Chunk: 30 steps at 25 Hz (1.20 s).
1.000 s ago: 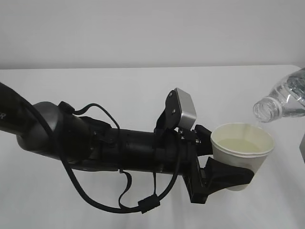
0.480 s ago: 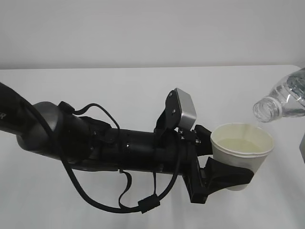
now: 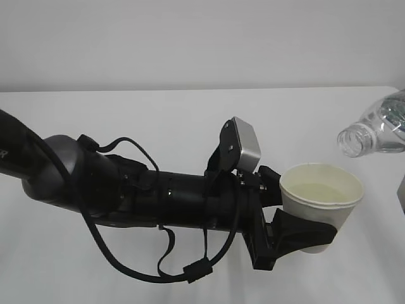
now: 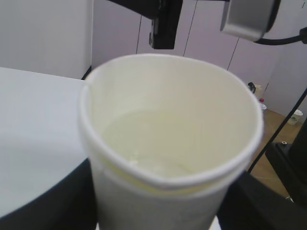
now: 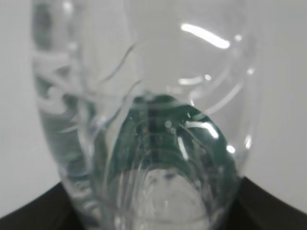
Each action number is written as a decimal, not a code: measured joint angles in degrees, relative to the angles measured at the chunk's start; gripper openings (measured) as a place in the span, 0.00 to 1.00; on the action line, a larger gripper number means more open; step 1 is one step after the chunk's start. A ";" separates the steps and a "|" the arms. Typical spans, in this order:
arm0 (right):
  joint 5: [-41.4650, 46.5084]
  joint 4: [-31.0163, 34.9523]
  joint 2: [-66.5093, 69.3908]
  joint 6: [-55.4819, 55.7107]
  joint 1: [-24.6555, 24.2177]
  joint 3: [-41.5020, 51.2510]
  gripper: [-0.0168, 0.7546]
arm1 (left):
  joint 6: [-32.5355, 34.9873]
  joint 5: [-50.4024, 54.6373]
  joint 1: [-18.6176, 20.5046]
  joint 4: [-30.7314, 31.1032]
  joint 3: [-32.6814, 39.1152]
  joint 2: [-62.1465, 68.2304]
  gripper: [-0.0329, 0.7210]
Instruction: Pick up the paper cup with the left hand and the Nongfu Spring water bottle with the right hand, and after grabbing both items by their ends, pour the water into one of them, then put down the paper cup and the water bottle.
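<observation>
1. White tabletop [image 3: 158,120] runs back to a plain pale wall [image 3: 190,38]. Left wrist view shows room behind: grey wall panels, wooden floor at far right, blurred small items there.
2. The left hand [image 3: 302,232] reaches in from lower left of ext. view, black arm w/ loose cables [image 3: 126,266] and a silver-grey box [image 3: 245,147] near the wrist.
3. Its fingers [image 3: 297,235] clamp the lower body of the paper cup [image 3: 323,204], one each side; cup upright, held off the table.
4. Cup holds the water [image 4: 158,143], clear, roughly halfway up the cream inside.
5. The Nongfu Spring water bottle [image 3: 376,132] enters from right edge of ext. view, tilted w/ open mouth pointing left and slightly down, above and just right of cup rim, not touching. No stream visible btw. mouth and cup.
6. The right hand [image 5: 153,218]: only dark edges at bottom corners of right wrist view; bottle base fills the frame btw. them, so it grips the bottle.
7. Grey edge of smth at far right [image 3: 401,193], can't tell what.
</observation>
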 joint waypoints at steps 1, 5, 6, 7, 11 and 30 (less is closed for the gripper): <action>0.00 -0.04 0.00 0.72 0.00 0.00 0.60 | 0.00 0.00 0.00 0.00 0.00 0.00 0.68; 0.00 -0.13 0.00 3.73 0.00 0.00 0.60 | 0.00 0.04 0.00 -0.40 0.00 0.00 0.68; 0.00 -0.13 0.00 4.55 0.00 0.00 0.60 | 0.00 0.25 0.00 -0.67 0.00 0.00 0.68; 0.00 -0.13 0.00 5.10 0.00 0.00 0.60 | 0.00 0.42 0.00 -1.11 0.00 0.00 0.68; 0.00 -0.13 0.00 8.71 0.00 0.00 0.60 | 0.00 1.31 0.00 -2.19 0.00 0.00 0.68; -1.33 -0.03 0.00 32.17 0.00 0.00 0.60 | 0.00 3.13 0.00 -2.35 0.00 0.00 0.68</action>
